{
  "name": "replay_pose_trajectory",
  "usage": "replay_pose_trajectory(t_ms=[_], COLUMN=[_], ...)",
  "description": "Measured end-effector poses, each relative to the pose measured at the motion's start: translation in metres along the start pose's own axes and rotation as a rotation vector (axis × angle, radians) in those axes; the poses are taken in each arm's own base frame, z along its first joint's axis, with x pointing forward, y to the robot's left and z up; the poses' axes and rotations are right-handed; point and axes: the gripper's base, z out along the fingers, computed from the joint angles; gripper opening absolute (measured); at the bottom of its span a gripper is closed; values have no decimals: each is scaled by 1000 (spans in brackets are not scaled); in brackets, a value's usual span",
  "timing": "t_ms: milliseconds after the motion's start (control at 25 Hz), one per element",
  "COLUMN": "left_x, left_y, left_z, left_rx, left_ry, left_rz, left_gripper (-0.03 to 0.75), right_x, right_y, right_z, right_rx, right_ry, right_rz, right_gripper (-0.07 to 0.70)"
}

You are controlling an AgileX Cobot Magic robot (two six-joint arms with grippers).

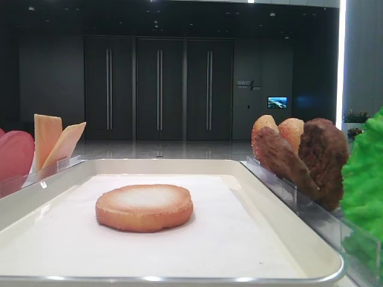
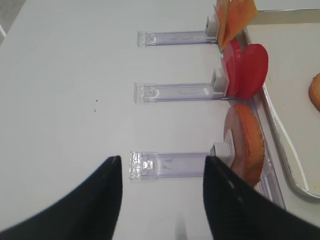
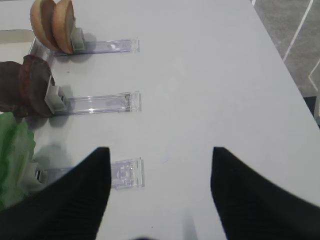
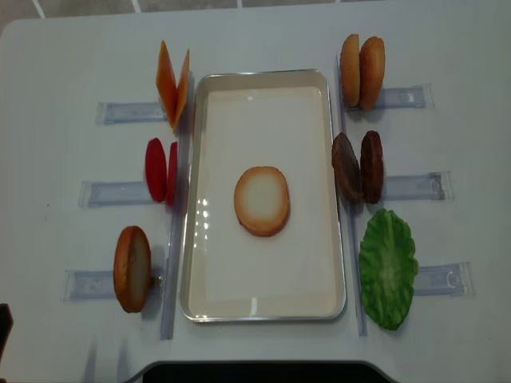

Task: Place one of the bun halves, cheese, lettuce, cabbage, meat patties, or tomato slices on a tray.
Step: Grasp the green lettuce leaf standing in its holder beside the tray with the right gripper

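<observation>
Bright, even light falls from overhead; the bench (image 4: 263,32) is nearly washed out white in the top view. Glints sit on the tray (image 4: 194,231) rim and liner. Shadows are soft and short beside the holders. From the low camera the hall behind is dim, with a glaring strip at upper right, and the lettuce (image 1: 365,179) blurs at the edge.

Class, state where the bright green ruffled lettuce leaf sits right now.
In the overhead view, the bright green ruffled lettuce leaf stands on the right of the large cream-white tray, near its front corner, just below the dark brown meat patties.
</observation>
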Motion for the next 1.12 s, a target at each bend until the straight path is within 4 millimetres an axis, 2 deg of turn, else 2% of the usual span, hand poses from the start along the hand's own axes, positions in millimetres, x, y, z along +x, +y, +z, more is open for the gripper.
replay_pose_trajectory(t_ms=[1000,1120], left_x=[0,0], left_y=[0,0], left_z=[0,0], left_rx=[0,0], left_ry=[0,0], left_rz=[0,0], left_gripper=[401,401], right_x=[0,-1], right_y=[0,0], right_z=[0,2], right_rx=[0,3], right_ry=[0,11], right_rz=[0,41], right_gripper=[419,419])
